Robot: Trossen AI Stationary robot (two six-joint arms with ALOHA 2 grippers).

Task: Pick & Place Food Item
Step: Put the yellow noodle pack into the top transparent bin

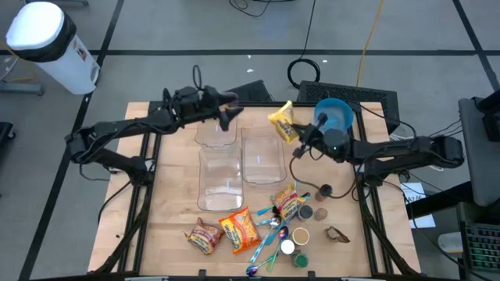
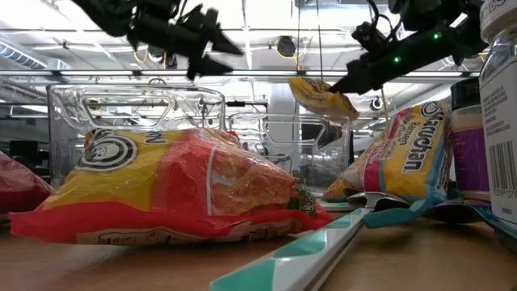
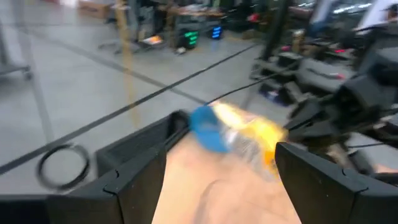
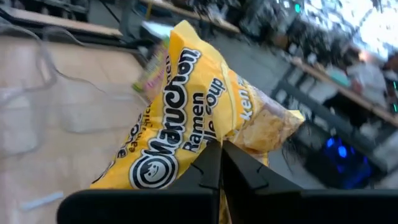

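Note:
A yellow Maruchan ramen packet (image 1: 282, 122) hangs in the air over the table's far middle, and my right gripper (image 1: 300, 143) is shut on it. The right wrist view shows its printed face (image 4: 177, 124); the low view shows it (image 2: 323, 96) above the clear containers. My left gripper (image 1: 231, 110) hovers open above the far-left clear container (image 1: 216, 131), pointing toward the packet (image 3: 252, 134), with nothing between its fingers (image 3: 132, 183). Three more food packets (image 1: 241, 229) lie on the table near its front edge. My right gripper pinches an edge of the ramen packet (image 4: 212, 138) between its two shut fingers (image 4: 235, 168). The fingers come roughly level from the table's right side. The packet is lifted clear of table and containers and sticks out tilted beyond the fingertips (image 2: 346, 80).
Three clear containers (image 1: 262, 154) stand side by side in the table's middle. A blue bowl (image 1: 334, 114) sits at the far right, behind my right arm. Spoons (image 1: 269, 234), small jars and lids (image 1: 301, 234) lie scattered at the front right.

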